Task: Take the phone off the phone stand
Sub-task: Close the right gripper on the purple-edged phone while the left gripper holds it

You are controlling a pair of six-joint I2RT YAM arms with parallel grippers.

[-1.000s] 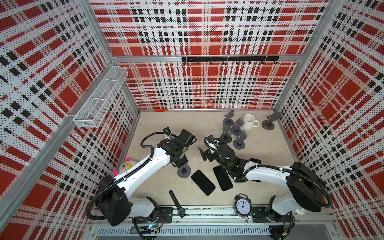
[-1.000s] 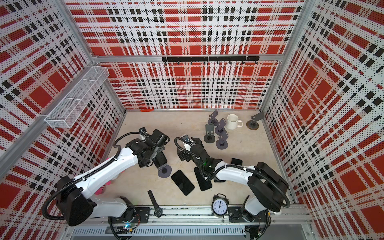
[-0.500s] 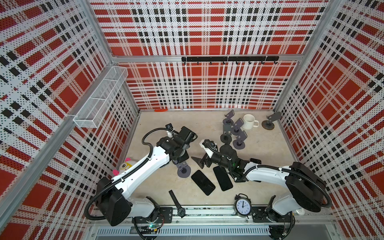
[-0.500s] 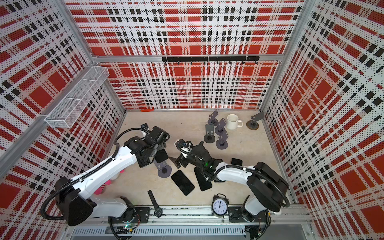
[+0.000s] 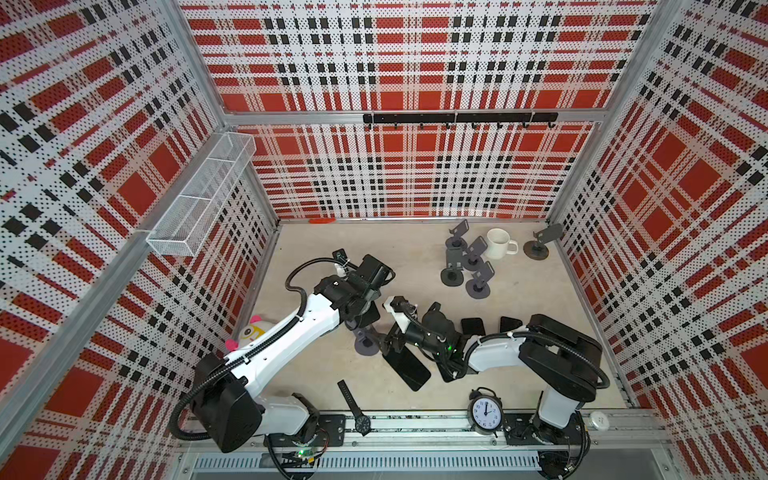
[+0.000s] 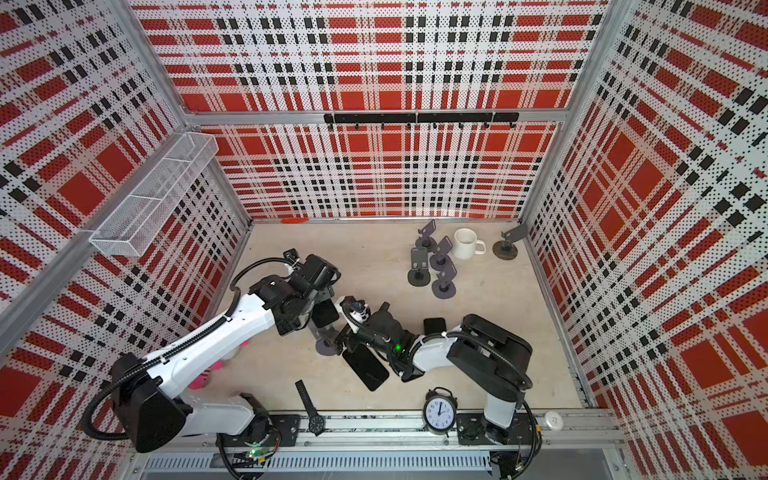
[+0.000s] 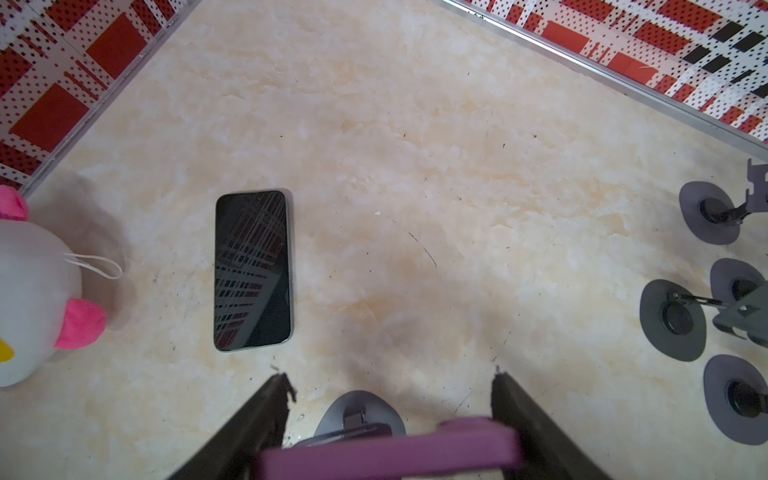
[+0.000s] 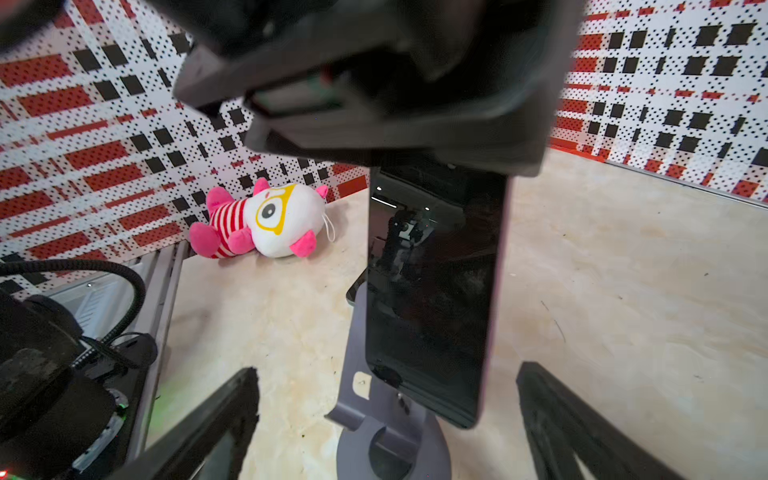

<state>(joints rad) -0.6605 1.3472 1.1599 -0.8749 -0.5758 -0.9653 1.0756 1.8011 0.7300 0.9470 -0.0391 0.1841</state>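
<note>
Marble tabletop (image 7: 415, 124) holds phone stand (image 8: 386, 449); left tool (image 7: 390, 376) grips its phone (image 8: 432, 291).

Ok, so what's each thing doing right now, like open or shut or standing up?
phone, held at its top, screen dark
left gripper, shut on phone
right gripper, open
phone stand, upright
mug, upright, looks empty
alarm clock, standing
plush toy, lying on its side

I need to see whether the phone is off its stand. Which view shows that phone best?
The right wrist view: the phone and its stand show close up, screen visible. The left wrist view catches only its blurred purple edge; in both top views the left arm mostly hides it.
</note>
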